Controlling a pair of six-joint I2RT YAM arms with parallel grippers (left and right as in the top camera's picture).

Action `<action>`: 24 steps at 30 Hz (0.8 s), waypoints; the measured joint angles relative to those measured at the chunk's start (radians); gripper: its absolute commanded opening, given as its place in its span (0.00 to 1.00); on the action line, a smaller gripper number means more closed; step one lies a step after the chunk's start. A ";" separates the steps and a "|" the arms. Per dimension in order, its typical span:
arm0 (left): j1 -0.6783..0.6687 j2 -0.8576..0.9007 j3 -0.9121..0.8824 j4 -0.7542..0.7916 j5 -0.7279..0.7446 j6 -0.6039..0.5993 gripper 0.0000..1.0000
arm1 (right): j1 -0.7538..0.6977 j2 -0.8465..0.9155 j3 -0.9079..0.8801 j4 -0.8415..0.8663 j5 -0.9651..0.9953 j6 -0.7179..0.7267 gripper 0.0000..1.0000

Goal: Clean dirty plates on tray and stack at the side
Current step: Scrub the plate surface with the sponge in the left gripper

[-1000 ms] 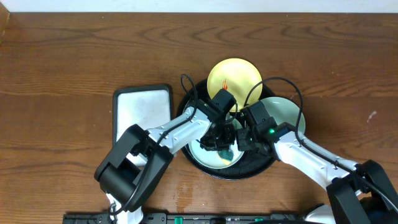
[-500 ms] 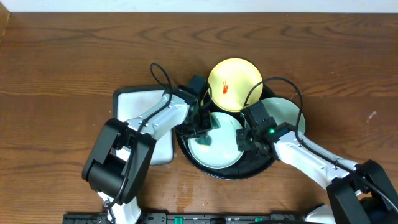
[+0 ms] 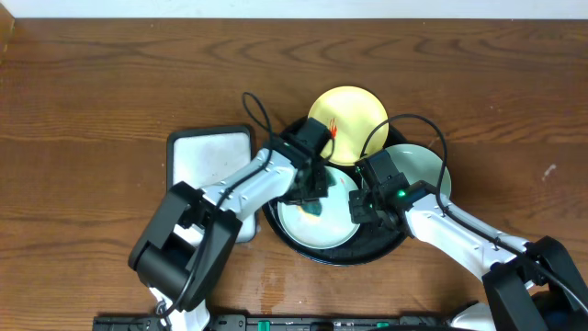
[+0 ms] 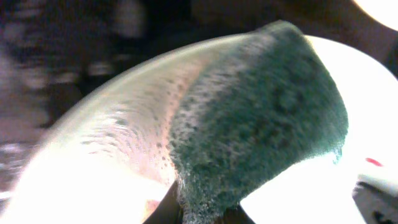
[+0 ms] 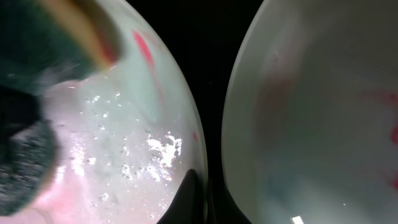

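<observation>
A wet pale mint plate (image 3: 322, 232) lies in the black tray (image 3: 354, 258). My left gripper (image 3: 310, 188) is shut on a dark green sponge (image 3: 312, 206) and presses it on this plate's upper middle. In the left wrist view the sponge (image 4: 261, 124) covers the wet plate (image 4: 93, 168). My right gripper (image 3: 360, 208) is shut on this plate's right rim; in the right wrist view its fingers (image 5: 202, 199) pinch the rim of the soapy plate (image 5: 124, 143). A second mint plate (image 3: 421, 167) with red smears (image 5: 311, 124) lies on the right. The yellow plate (image 3: 347, 112) with a red smear rests at the tray's far rim.
A small white rectangular tray with a black rim (image 3: 207, 158) lies left of the black tray, partly under my left arm. Brown wooden table (image 3: 92, 92) surrounds everything. Cables loop over both wrists.
My left gripper swept the sponge from the plate's middle to its left side and back toward the upper middle. The right gripper has kept its hold on the plate's rim.
</observation>
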 measured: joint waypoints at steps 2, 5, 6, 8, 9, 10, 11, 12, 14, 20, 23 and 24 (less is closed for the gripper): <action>-0.018 0.004 0.000 0.022 -0.005 -0.008 0.08 | 0.000 0.000 0.000 -0.002 0.000 0.000 0.01; -0.038 0.009 0.000 0.054 -0.011 -0.013 0.08 | 0.000 -0.002 0.000 -0.003 0.002 0.000 0.01; -0.045 0.010 0.000 0.062 -0.015 -0.015 0.07 | 0.000 -0.002 0.000 -0.003 0.002 0.000 0.01; -0.056 0.011 0.000 0.072 -0.021 -0.019 0.07 | 0.000 -0.002 0.000 -0.003 0.003 0.000 0.01; -0.060 0.011 0.000 0.076 -0.020 -0.019 0.08 | 0.000 -0.002 0.000 -0.004 0.003 0.000 0.01; -0.063 0.011 0.000 0.082 -0.019 -0.016 0.07 | 0.000 -0.002 0.000 -0.004 0.003 0.000 0.01; -0.066 0.012 0.000 0.087 -0.015 -0.010 0.07 | 0.000 -0.002 0.000 -0.004 0.003 0.000 0.01; -0.069 0.013 0.000 0.090 -0.012 -0.004 0.08 | 0.000 -0.002 0.000 -0.004 0.003 0.000 0.01; -0.073 0.015 0.000 0.095 0.002 0.011 0.07 | 0.000 -0.002 0.000 -0.004 0.004 0.000 0.01; -0.076 0.026 0.000 0.105 0.109 0.072 0.07 | 0.000 -0.002 0.000 -0.004 0.004 0.000 0.01; -0.077 0.032 0.000 0.090 0.167 0.092 0.08 | 0.000 -0.002 0.000 -0.004 0.004 0.000 0.01; -0.077 0.033 0.000 0.082 0.182 0.099 0.07 | 0.000 -0.002 0.000 -0.004 0.004 0.000 0.01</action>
